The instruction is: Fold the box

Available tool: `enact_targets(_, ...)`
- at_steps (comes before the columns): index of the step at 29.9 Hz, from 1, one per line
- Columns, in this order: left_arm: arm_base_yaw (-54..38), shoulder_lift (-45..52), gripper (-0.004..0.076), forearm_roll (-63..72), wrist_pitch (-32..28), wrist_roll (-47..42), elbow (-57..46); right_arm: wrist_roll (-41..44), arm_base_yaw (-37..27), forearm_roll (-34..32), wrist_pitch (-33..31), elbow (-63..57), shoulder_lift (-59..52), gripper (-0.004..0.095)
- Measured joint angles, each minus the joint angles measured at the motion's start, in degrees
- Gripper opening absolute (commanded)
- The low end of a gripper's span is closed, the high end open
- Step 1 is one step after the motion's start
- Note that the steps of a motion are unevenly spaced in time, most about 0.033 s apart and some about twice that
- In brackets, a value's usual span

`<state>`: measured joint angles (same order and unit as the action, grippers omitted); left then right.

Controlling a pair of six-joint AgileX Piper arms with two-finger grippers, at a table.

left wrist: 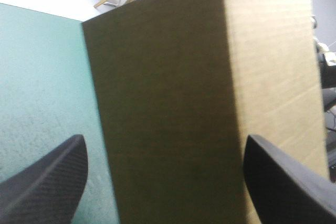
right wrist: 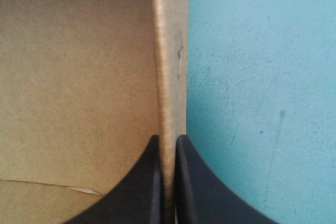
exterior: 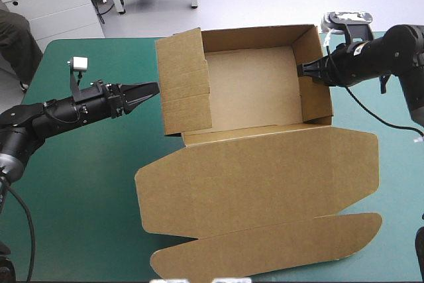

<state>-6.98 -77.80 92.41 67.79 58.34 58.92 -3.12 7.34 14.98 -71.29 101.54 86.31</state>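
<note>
High view: one brown box [exterior: 252, 91] as open tray, lid flat, set between two grippers; left gripper [exterior: 151, 88] just beside one wall, right gripper [exterior: 306, 69] at opposite wall, tips hard to make out. Left wrist view: fingers [left wrist: 52, 177] spread apart, box wall ahead, cut off. Right wrist view: fingers [right wrist: 142, 182] clamped on wall edge, teal-green cover [right wrist: 262, 77] beside.

You are looking at a worktop [exterior: 79, 230] that is filling most of the high view, its far edge running across the upper part of the frame. A teal-green cover [exterior: 73, 164] is lying flat over it, showing bare in the lower left and along the right side. In the right wrist view the cover is showing faint scratches and small dark specks.
</note>
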Motion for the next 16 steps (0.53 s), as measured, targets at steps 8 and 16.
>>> enact_targets(8, 8.28, 0.00, 0.0577, 0.02, 0.35, -0.43, 4.52, 0.00, 0.00, -0.31, 0.71, -1.14, 0.19, -0.0018)
enact_targets(16, 9.43, 0.00, 0.0577, -5.78, 0.41, -0.93, 5.16, -0.02, 1.60, -1.34, 0.78, -1.14, 0.19, -0.0016)
